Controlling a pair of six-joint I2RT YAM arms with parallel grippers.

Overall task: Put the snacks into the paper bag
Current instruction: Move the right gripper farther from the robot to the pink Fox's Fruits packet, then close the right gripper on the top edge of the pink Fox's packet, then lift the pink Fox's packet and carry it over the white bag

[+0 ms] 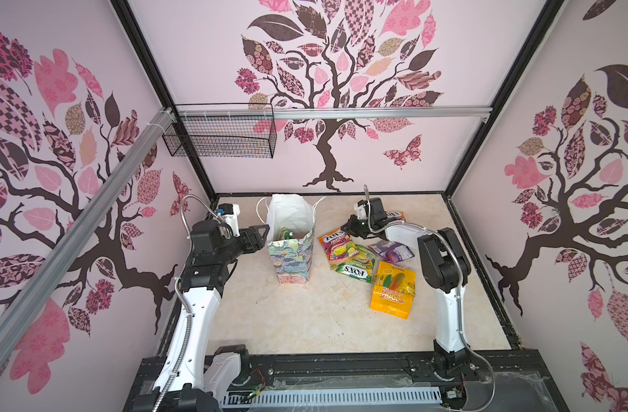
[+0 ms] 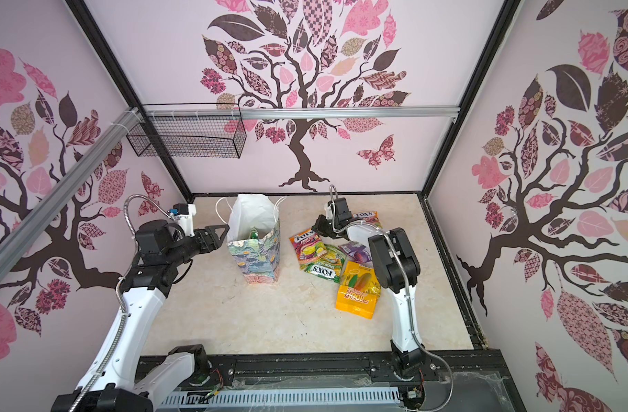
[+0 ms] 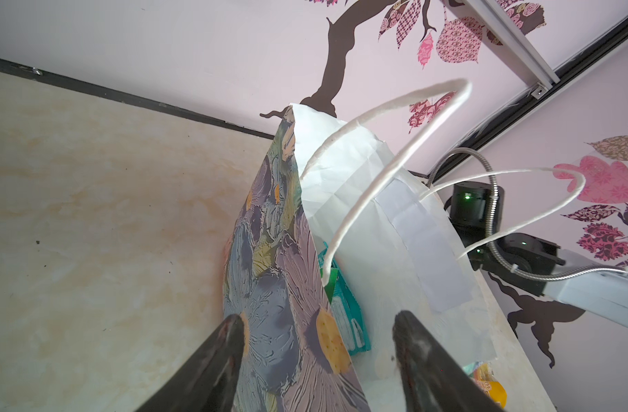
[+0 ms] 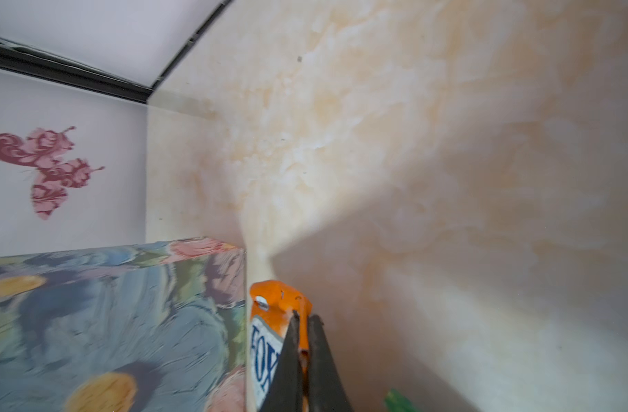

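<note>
The paper bag (image 1: 291, 260) stands upright at the back left, mouth open, with a teal and green packet (image 3: 344, 314) inside. My left gripper (image 3: 318, 317) is open, its fingers just left of the bag near the rim. Right of the bag lie the snacks: an orange FOX'S packet (image 1: 335, 246), a green one (image 1: 353, 269), a purple one (image 1: 393, 251) and a big yellow one (image 1: 393, 285). My right gripper (image 4: 305, 315) is shut on the top corner of the orange FOX'S packet (image 4: 269, 321), beside the bag (image 4: 109, 321).
Another orange FOX'S packet (image 1: 395, 215) lies behind the right arm near the back wall. A black wire basket (image 1: 221, 137) hangs on the back rail above the left arm. Pink patterned walls and a black frame enclose the marble tabletop (image 1: 305, 314).
</note>
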